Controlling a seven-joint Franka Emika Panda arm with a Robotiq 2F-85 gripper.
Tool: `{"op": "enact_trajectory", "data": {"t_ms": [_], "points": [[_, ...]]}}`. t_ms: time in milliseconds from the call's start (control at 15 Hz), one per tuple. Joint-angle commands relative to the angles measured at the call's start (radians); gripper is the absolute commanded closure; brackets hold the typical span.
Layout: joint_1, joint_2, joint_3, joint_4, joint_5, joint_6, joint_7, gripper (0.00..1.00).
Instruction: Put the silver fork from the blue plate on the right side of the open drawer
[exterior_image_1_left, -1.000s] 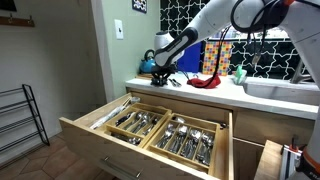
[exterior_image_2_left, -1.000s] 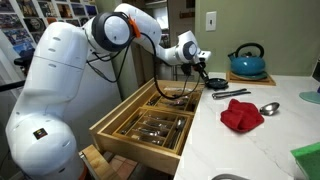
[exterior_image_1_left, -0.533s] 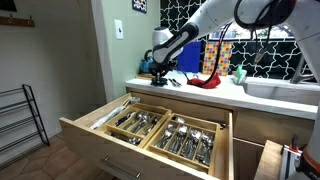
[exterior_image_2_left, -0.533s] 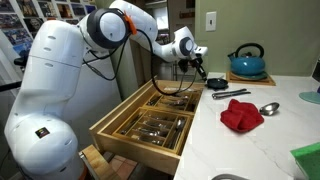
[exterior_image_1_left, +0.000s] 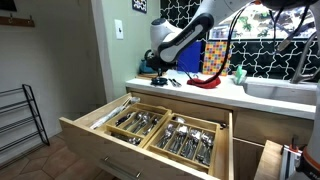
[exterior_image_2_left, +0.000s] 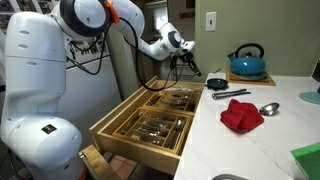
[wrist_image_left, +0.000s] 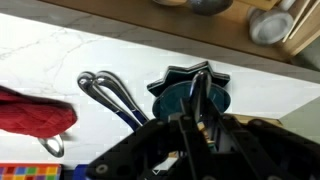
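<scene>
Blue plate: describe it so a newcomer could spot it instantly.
Find the white counter above the open drawer. Toward the wall, beside the teal kettle, sits the blue plate. It is small, dark and star-edged, unlike the red cloth nearer the front.

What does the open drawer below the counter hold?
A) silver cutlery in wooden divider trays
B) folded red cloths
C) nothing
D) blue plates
A: in an exterior view the drawer, pulled out, shows silver cutlery lying in its wooden trays.
</scene>
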Motion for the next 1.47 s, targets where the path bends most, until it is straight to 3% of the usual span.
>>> {"op": "enact_trajectory", "data": {"t_ms": [0, 400, 667, 1067, 1400], "points": [[0.01, -0.136, 0.016, -0.173, -0.149, -0.024, 0.194, 0.96], [-0.073, -0.322, 0.11, -0.406, -0.262, -0.092, 0.473, 0.96], [-0.123, -0.424, 0.194, -0.52, -0.313, -0.126, 0.577, 0.96], [-0.134, -0.488, 0.32, -0.584, -0.267, -0.214, 0.55, 0.96], [-0.125, -0.49, 0.379, -0.593, -0.223, -0.249, 0.519, 0.96]]}}
